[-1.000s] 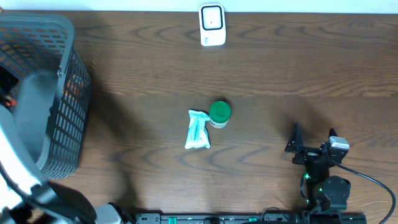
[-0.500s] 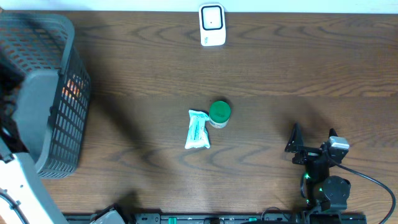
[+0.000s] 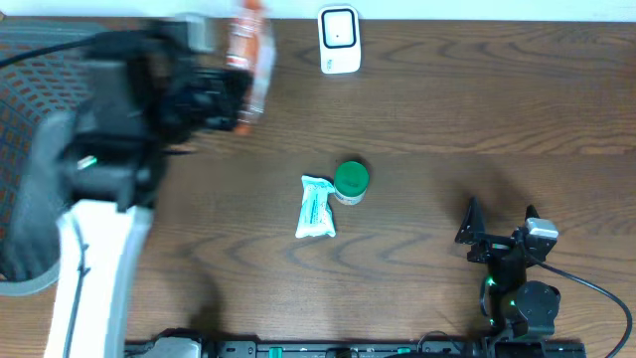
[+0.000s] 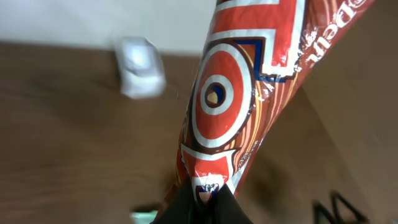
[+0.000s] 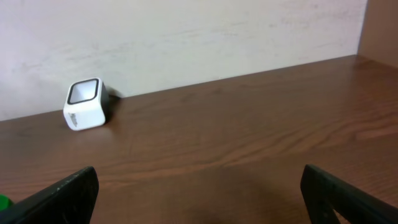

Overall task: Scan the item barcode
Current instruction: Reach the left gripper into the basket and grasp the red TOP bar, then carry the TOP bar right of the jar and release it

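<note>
My left gripper (image 3: 235, 91) is shut on the end of a red-and-orange snack packet (image 3: 250, 50), which it holds in the air at the back left. From the left wrist the packet (image 4: 231, 93) fills the middle, and the black jaws (image 4: 208, 200) pinch its crimped end. The white barcode scanner (image 3: 339, 40) stands at the table's back edge, right of the packet; it shows blurred as the scanner (image 4: 140, 65) and sharp as the scanner (image 5: 87, 102). I see no barcode. My right gripper (image 3: 500, 215) rests open at the front right, with nothing between its fingers (image 5: 69, 196).
A grey mesh basket (image 3: 25, 89) stands at the far left, partly hidden by my left arm. A green-lidded jar (image 3: 350, 180) and a white-and-teal packet (image 3: 316, 207) lie at the table's middle. A light wall runs behind the table's back edge.
My left arm has come up from the basket and swung right toward the scanner with the snack packet in its grip. The right arm has not moved.
</note>
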Tool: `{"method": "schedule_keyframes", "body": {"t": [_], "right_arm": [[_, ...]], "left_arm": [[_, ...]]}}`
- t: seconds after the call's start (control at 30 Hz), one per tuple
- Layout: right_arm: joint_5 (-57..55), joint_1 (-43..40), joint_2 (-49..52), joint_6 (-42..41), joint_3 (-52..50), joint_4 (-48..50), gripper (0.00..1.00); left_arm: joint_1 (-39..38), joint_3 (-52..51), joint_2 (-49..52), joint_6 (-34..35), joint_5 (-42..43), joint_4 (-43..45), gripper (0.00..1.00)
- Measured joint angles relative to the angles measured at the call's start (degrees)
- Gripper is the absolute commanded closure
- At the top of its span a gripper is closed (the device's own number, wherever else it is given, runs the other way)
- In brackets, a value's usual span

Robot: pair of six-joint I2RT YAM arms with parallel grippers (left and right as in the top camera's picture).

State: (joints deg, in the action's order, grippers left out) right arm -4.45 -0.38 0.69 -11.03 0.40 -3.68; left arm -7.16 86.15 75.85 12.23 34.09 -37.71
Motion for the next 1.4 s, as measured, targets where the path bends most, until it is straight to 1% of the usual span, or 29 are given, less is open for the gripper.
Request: {"method": "schedule_keyframes", "body": {"t": [0.17,0.33,0.47,0.63,0.87,1.07,1.23,1.4], "right_arm": [[0.0,0.0,0.0,0.0,0.0,0.0,0.01],[0.0,0.0,0.0,0.0,0.0,0.0,0.01],[0.0,0.0,0.0,0.0,0.0,0.0,0.01],[0.0,0.0,0.0,0.0,0.0,0.0,0.01],[0.0,0.0,0.0,0.0,0.0,0.0,0.01],[0.0,0.0,0.0,0.0,0.0,0.0,0.01],[0.0,0.0,0.0,0.0,0.0,0.0,0.01],[0.0,0.0,0.0,0.0,0.0,0.0,0.01]], "left_arm": [[-10.2,0.0,8.2,0.0,3.1,0.7,0.93],[-17.7,0.0,18.5,0.2,13.7,5.9,0.93],[-21.2,0.0,26.1,1.7,23.6,10.0,0.93],[-22.6,0.0,34.3,4.4,34.6,11.0,0.93],[-22.5,0.0,41.6,5.9,45.5,11.0,0.93],[-22.5,0.0,43.0,7.7,50.0,11.0,0.93],[-22.5,0.0,43.0,9.0,51.4,11.0,0.92],[-22.5,0.0,43.0,9.0,50.5,11.0,0.93]]}}
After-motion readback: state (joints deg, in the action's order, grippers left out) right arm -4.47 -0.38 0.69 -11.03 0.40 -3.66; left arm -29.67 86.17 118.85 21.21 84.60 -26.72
